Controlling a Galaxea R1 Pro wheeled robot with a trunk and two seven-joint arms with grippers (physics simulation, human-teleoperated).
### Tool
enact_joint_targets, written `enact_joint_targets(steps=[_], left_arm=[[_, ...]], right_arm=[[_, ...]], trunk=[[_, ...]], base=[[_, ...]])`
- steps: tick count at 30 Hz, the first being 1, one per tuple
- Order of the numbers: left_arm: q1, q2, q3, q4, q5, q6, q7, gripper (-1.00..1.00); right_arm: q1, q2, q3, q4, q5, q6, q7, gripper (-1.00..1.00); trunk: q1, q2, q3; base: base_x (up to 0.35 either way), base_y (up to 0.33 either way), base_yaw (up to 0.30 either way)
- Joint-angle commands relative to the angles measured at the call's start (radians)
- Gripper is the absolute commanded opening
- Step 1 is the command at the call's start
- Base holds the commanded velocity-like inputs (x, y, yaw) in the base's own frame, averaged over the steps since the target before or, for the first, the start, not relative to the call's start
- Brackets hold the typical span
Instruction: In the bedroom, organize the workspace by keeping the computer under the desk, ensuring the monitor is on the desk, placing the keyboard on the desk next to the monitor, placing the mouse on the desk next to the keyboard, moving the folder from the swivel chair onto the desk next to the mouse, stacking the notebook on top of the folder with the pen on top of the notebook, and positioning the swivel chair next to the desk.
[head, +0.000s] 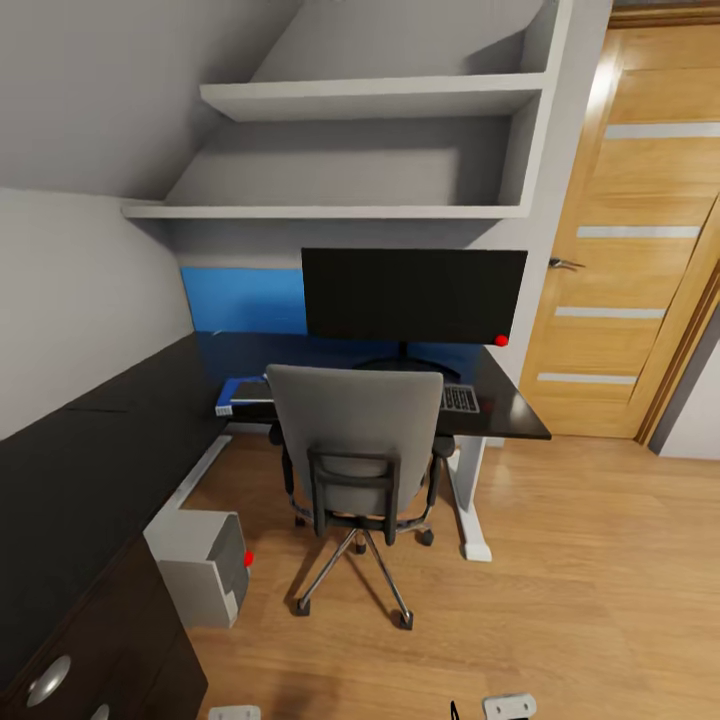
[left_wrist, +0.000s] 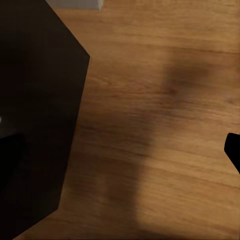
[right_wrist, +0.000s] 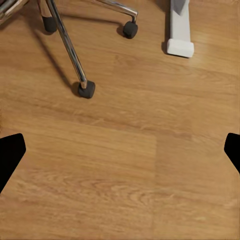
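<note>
Black tabletop (head: 90, 470) carries most of the setup already: the monitor (head: 414, 294) stands on it, the keyboard (head: 459, 398) lies in front of the stand, and the blue folder (head: 240, 392) rests on the table, well ahead of both grippers. The computer (head: 205, 565) sits on the floor under the table, and the swivel chair (head: 358, 445) is tucked up to it. Mouse and pen are probably hidden behind the chair back. The right gripper (right_wrist: 120, 150) is spread wide over bare floor; the left gripper (left_wrist: 120, 145) looks released too.
</note>
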Motion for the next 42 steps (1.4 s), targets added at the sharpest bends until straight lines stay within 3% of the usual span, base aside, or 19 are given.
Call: enact_joint_targets(steps=[1, 11, 15, 28, 31, 42], left_arm=[[0.000, 0.000, -0.008, 0.001, 0.009, -0.004, 0.003, 1.00], [-0.001, 0.017, -0.009, -0.001, 0.008, -0.005, 0.003, 1.00], [-0.001, 0.041, -0.010, -0.003, 0.009, -0.004, 0.003, 1.00], [-0.001, 0.061, -0.009, -0.003, 0.010, -0.005, 0.003, 1.00], [-0.001, 0.081, -0.009, -0.003, 0.011, -0.007, 0.003, 1.00], [-0.001, 0.090, -0.008, -0.003, 0.011, -0.007, 0.003, 1.00]], right_arm=[[-0.001, 0.001, 0.008, 0.002, 0.000, -0.002, -0.007, 1.00], [-0.001, 0.001, 0.008, 0.002, 0.000, -0.002, -0.007, 1.00], [-0.001, 0.001, 0.008, 0.002, 0.000, -0.002, -0.007, 1.00], [-0.001, 0.001, 0.008, 0.002, 0.000, -0.002, -0.007, 1.00], [-0.001, 0.001, 0.008, 0.002, 0.000, -0.002, -0.007, 1.00], [-0.001, 0.001, 0.008, 0.002, 0.000, -0.002, -0.007, 1.00]], trunk=[[-0.004, 0.007, 0.002], [-0.042, 0.077, 0.034], [-0.058, 0.105, 0.046], [-0.108, 0.196, 0.087], [-0.119, 0.217, 0.096], [-0.161, 0.294, 0.131]], base=[[0.000, 0.000, 0.000], [0.000, 0.000, 0.000], [0.000, 0.000, 0.000], [0.000, 0.000, 0.000], [0.000, 0.000, 0.000], [0.000, 0.000, 0.000]])
